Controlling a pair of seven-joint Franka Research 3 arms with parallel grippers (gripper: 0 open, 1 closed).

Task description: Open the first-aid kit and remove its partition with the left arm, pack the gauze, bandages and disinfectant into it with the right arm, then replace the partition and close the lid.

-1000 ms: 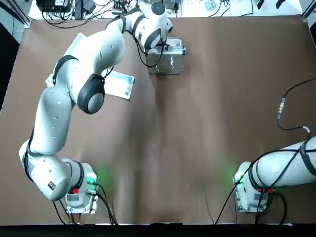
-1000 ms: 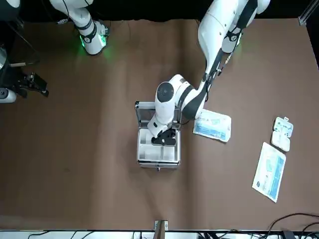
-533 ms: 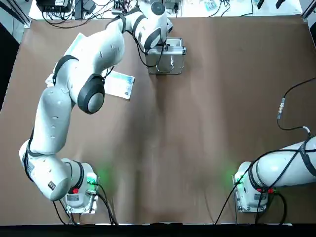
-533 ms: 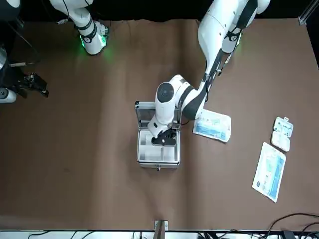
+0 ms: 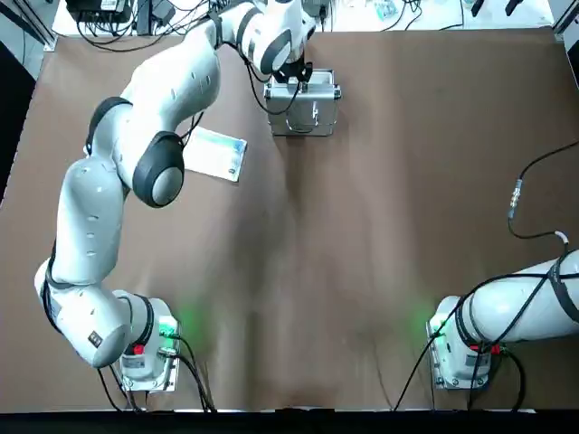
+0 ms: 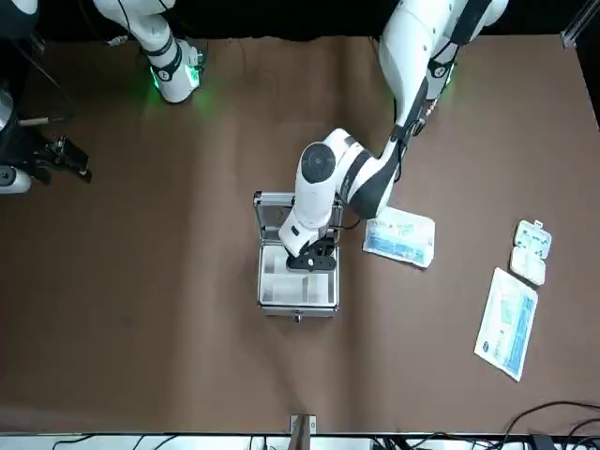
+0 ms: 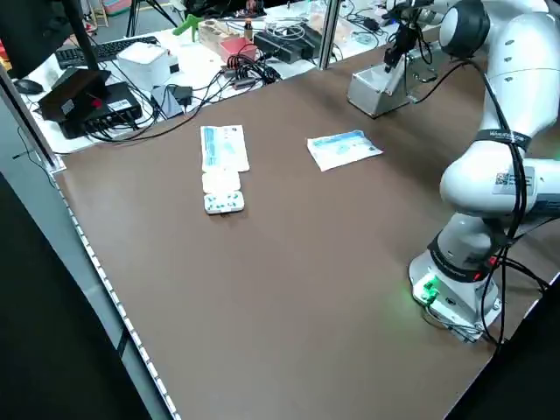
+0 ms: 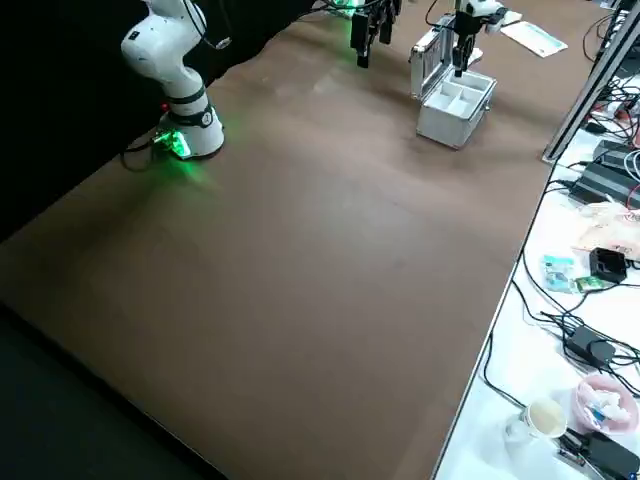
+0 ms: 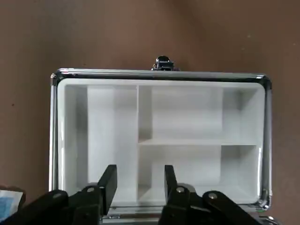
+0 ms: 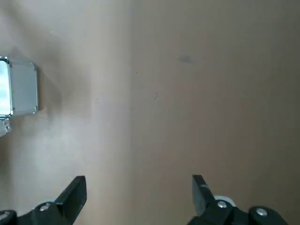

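One brown worktop (image 5: 362, 226) carries two white arms. The left arm (image 5: 163, 136) reaches to the far side; its gripper (image 9: 140, 176), two fingers spread, hovers over the one open first-aid kit (image 6: 298, 286), left of centre. The right arm (image 5: 534, 303) is parked at the near right, its gripper (image 10: 140, 187) spread. The kit's one partition (image 9: 164, 140) has three compartments. Left of the kit lie two blue-white packets (image 6: 398, 234) (image 6: 506, 323) and one small white blister pack (image 6: 531, 251). The left arm partly hides the lid (image 6: 272, 214). Packet print is illegible.
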